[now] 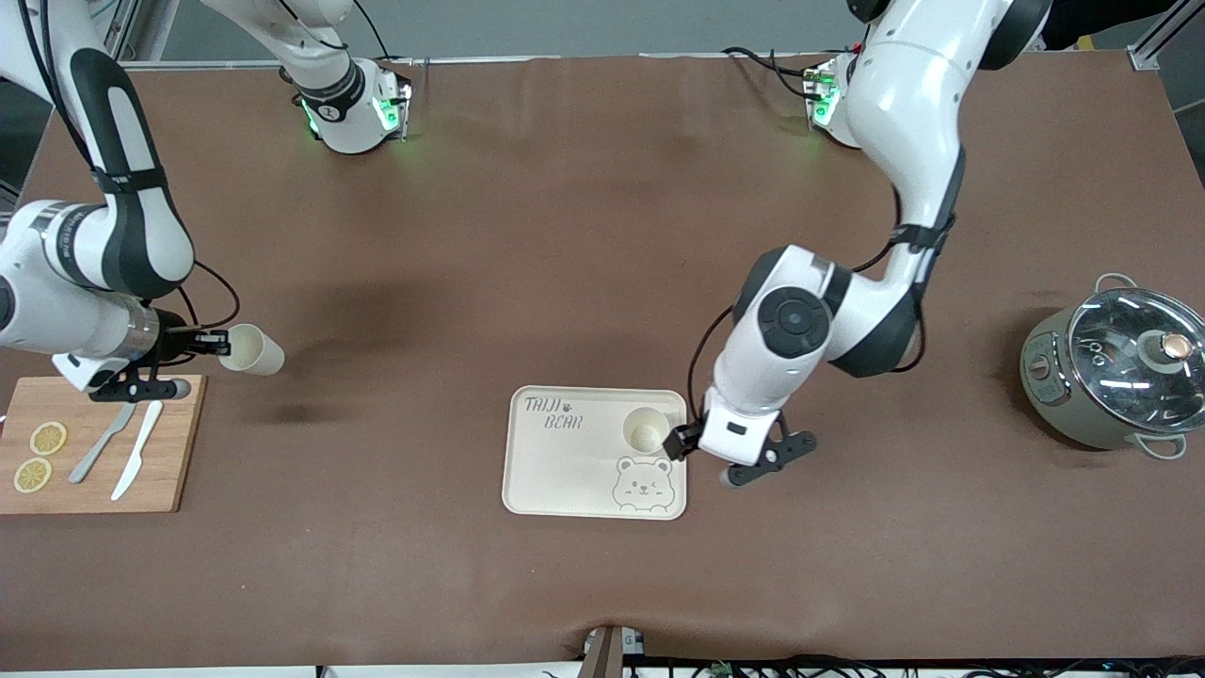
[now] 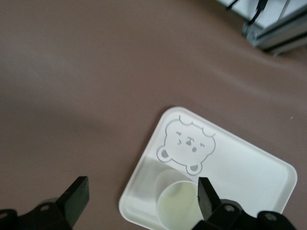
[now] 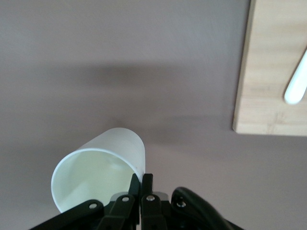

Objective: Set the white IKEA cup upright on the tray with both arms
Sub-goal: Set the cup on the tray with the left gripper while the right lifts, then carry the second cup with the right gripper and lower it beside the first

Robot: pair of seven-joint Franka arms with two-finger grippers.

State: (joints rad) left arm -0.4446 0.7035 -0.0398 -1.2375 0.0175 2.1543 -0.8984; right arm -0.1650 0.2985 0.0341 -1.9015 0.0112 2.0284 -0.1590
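A white cup (image 1: 645, 429) stands upright in a corner of the cream bear tray (image 1: 565, 471), the corner toward the left arm's end. My left gripper (image 1: 692, 443) is open and empty over that corner. In the left wrist view the cup (image 2: 180, 207) sits on the tray (image 2: 249, 167) next to one finger of the open gripper (image 2: 141, 197). My right gripper (image 1: 212, 345) is shut on the rim of a second white cup (image 1: 252, 349) and holds it on its side above the table beside the cutting board. The right wrist view shows this gripper (image 3: 143, 184) pinching the cup (image 3: 103, 165).
A wooden cutting board (image 1: 104, 452) with two lemon slices (image 1: 40, 455) and two knives (image 1: 127, 450) lies at the right arm's end; it also shows in the right wrist view (image 3: 276, 67). A grey pot with a glass lid (image 1: 1116, 367) stands at the left arm's end.
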